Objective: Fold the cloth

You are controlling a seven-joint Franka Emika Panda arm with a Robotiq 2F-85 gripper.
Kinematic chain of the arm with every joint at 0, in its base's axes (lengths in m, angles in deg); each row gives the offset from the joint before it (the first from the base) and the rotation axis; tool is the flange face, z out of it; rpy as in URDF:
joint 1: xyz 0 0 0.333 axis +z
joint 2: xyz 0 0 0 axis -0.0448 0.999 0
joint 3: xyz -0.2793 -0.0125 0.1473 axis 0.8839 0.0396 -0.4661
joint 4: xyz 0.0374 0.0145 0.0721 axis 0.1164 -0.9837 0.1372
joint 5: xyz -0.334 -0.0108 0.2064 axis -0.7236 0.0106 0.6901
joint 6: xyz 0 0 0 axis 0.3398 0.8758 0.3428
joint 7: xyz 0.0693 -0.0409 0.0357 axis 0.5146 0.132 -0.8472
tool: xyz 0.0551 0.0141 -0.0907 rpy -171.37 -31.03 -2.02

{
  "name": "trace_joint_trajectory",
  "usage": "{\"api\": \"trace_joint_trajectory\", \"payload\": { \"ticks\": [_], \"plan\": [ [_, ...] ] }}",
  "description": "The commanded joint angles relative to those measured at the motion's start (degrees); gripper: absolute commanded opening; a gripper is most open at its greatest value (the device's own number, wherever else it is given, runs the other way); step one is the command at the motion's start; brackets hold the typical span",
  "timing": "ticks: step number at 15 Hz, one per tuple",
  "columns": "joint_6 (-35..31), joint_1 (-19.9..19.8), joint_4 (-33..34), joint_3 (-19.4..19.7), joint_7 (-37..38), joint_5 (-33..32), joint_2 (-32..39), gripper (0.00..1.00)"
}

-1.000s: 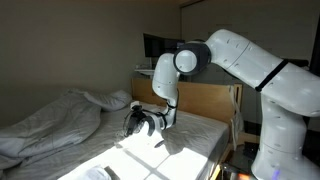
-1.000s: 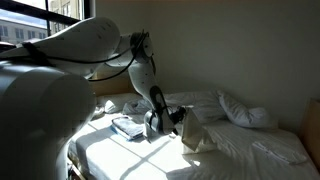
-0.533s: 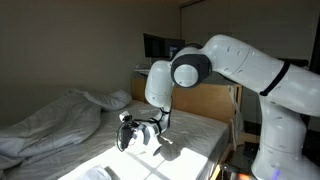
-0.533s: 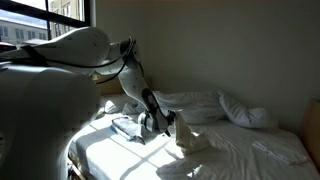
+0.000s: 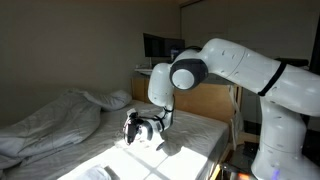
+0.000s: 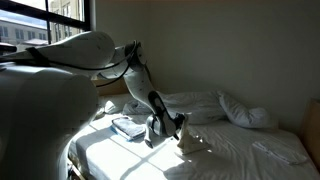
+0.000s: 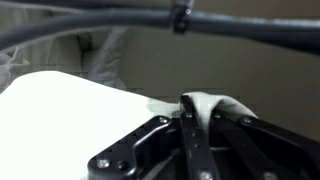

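We see the gripper (image 7: 197,110) pinched shut on a white edge of the cloth (image 7: 222,103), held just above the sunlit bed (image 6: 105,155) near its middle. We judge the fold begun but unfinished: the raised edge is not yet carried over and laid flat.

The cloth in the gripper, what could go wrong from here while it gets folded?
1. The gripper pinches only a small edge of the cloth in the wrist view, so it may slip out mid-fold.
2. The rumpled duvet lies close by in an exterior view; a wide sweep could snag or drag it.
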State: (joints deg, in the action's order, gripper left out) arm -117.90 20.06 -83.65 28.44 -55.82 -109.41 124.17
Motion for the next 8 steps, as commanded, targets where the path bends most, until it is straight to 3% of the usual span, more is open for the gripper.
{"api": "trace_joint_trajectory", "payload": {
  "ticks": [1,8],
  "plan": [
    [4.82,-5.45,-4.2,-2.89,2.15,1.96,-7.51,0.1],
    [14.46,-12.42,-10.23,-5.74,7.45,7.96,-12.98,0.09]
  ]
}}
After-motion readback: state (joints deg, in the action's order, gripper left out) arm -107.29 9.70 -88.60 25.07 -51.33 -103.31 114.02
